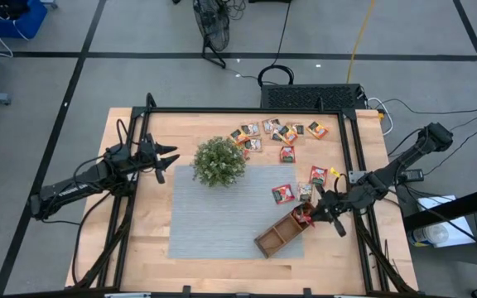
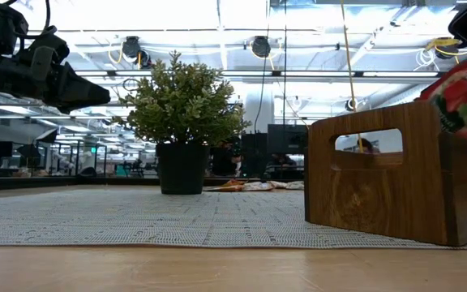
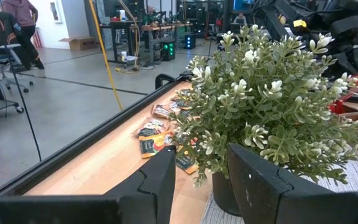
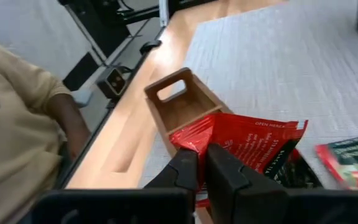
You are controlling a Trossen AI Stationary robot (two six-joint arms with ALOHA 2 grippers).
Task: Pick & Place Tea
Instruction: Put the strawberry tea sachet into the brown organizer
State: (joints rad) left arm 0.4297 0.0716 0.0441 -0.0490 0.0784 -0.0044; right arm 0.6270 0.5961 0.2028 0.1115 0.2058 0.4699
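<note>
My right gripper is shut on a red tea sachet over the right end of the brown wooden tray. The tray lies slantwise at the near right corner of the grey mat. In the low view the sachet shows at the tray's upper rim. More tea sachets lie scattered on the wood at the far side, and a few lie just beyond the tray. My left gripper hangs open to the left of the potted plant, touching nothing. My right gripper pinches the red sachet at one crumpled corner between its two fingers. The fingers slant down from the table's right side. The sachet sticks out ahead of them, tilted, over the tray's end compartment; whether it touches the tray I cannot tell.
The plant stands on the mat's far left part. Black frame rails run along the table's sides. A person in a pale shirt sits beyond the table's near edge. Another red sachet lies on the mat beside the tray.
</note>
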